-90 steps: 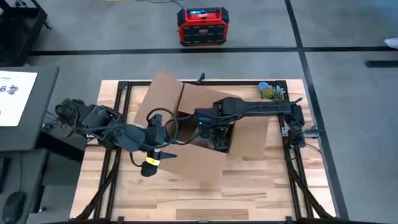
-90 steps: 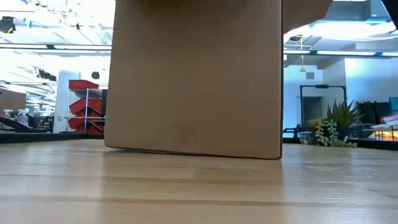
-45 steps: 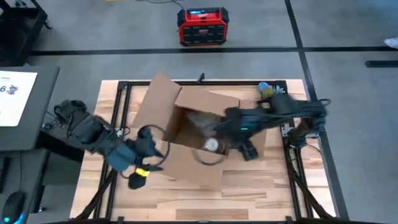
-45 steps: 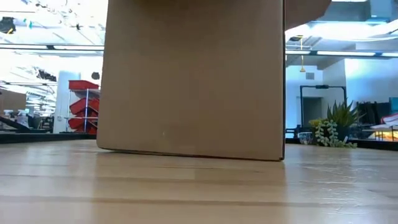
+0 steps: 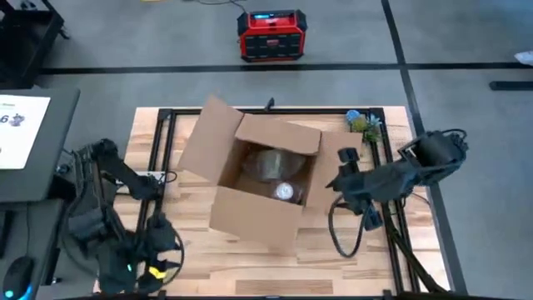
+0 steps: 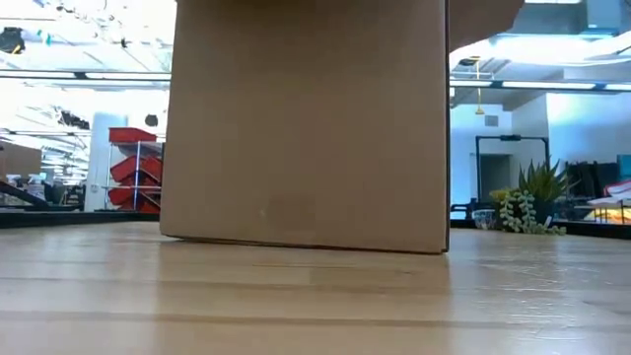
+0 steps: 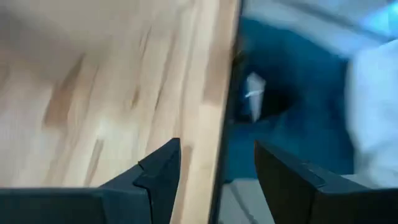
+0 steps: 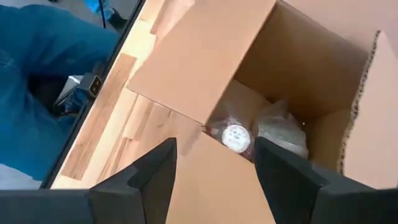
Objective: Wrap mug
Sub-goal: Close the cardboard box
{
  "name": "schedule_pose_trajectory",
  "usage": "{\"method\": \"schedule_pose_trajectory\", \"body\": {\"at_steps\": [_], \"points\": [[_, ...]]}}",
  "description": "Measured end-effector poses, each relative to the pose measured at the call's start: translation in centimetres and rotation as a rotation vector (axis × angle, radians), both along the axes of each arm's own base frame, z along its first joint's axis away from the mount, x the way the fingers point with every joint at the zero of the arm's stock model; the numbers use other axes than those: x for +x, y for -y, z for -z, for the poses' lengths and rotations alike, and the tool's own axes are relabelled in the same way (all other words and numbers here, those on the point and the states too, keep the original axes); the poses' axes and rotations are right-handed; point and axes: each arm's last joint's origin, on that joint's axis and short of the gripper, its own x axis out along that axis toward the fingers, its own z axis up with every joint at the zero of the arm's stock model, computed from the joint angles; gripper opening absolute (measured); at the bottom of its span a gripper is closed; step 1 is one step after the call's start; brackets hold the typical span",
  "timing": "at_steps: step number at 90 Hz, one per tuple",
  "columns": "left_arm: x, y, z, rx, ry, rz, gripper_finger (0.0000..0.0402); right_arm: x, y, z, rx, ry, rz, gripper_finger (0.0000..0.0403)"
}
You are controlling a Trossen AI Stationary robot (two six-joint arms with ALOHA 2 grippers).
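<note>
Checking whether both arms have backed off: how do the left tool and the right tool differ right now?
The left tool sits at the table's near left corner, far from the cardboard box; the right tool hovers just right of it. The left one looks past the table's edge, the right one into the box. Both are open and empty.

The high camera looked straight down on the whole table. The low camera sat at table height, very near the box. The right wrist camera looked into the same box, from about 3 o'clock of it.
</note>
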Motion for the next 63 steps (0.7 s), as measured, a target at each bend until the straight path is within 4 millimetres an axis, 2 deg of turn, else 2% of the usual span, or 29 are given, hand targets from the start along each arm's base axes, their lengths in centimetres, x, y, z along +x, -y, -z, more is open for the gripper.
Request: {"method": "schedule_pose_trajectory", "body": {"at_steps": [14,22,30,44,55,63], "points": [[0.3,0.7,6.4,0.110,0.019,-0.039,0.0174,0.4,-1.5,0.6,-0.019,-0.017,-0.033,0.0191],[1.5,1.1,8.0,0.150,0.151,-0.007,0.0159,0.8,-2.0,1.0,-0.026,-0.031,-0.037,0.0188],[3.3,1.4,8.0,0.199,0.310,0.047,0.0140,1.2,-2.2,1.3,-0.030,-0.043,-0.033,0.0184],[6.1,1.2,6.2,0.399,0.530,0.116,0.0111,2.0,-2.4,1.8,-0.041,-0.059,-0.023,0.0177],[7.9,0.1,5.8,0.463,0.534,0.142,0.0093,2.3,-2.3,2.0,-0.045,-0.067,-0.015,0.0172],[8.7,-0.4,6.2,0.317,0.442,0.230,0.0083,2.2,-2.4,2.0,-0.043,-0.064,-0.017,0.0171]]}}
